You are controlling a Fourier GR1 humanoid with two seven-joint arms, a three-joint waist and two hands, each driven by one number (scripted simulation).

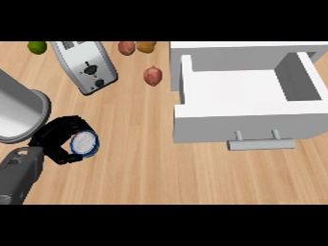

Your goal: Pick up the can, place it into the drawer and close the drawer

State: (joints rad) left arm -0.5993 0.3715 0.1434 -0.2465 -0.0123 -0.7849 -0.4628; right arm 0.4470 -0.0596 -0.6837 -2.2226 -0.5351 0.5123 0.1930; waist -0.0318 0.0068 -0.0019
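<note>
While the white drawer (255,108) stands open at the counter's (145,168) right, the left hand (58,137) curls its fingers round a blue-rimmed, pale-topped can (84,142) beside a grey cylinder (6,108) and toaster (84,66).

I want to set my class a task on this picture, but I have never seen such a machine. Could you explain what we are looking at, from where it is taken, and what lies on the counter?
The view looks steeply down from a humanoid robot's head onto a wooden counter. The grey forearm at lower left ends in its black left hand, whose fingers curl round a can with a white top and blue rim. The right hand does not show. At right, a white drawer stands open with nothing visible inside, its handle facing the robot. Farther back lie a toaster, a tall grey cylinder and several small fruits.
</note>
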